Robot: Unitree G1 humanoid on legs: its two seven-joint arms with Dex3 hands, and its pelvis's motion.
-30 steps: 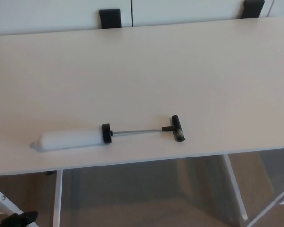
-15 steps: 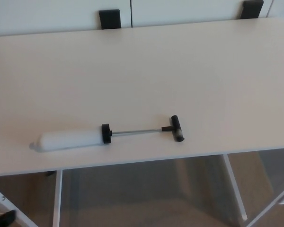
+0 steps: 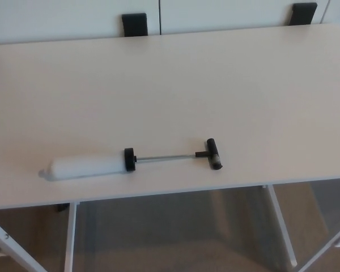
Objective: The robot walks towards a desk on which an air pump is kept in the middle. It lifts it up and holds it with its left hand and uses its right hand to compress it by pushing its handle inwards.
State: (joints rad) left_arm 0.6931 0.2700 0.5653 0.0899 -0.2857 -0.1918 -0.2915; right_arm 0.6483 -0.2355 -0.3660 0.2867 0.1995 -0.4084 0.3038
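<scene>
I've got the air pump (image 3: 130, 160) lying flat on the counter (image 3: 175, 85), low in the frame and a little left of centre, close to the near edge; its long axis runs almost level across the picture, tilting slightly upward toward the right; the white barrel (image 3: 86, 167) is the left part, with a small nozzle tip (image 3: 43, 174) pointing to the lower left; a black cap (image 3: 129, 159) closes the barrel's right end; from that cap a thin metal rod (image 3: 164, 157) reaches right, drawn well out of the barrel; it ends at the black T-handle (image 3: 214, 153), which sits crosswise to the rod, just right of centre; nothing is touching the pump, I see it resting alone on the pale surface.

As for the hands, I can't report on either one; neither the left nor the right shows anywhere in my head view, so I cannot tell whether their fingers are spread or pressed together.

Moving outward, the counter fills most of the frame, pale and bare around the pump; beyond its far edge, two dark blocks peek up, one at the upper left (image 3: 135, 24) and one at the upper right (image 3: 303, 13), against a light wall; below the near edge I see white legs (image 3: 281, 225) of the counter and beige floor (image 3: 175, 249) between them.
</scene>
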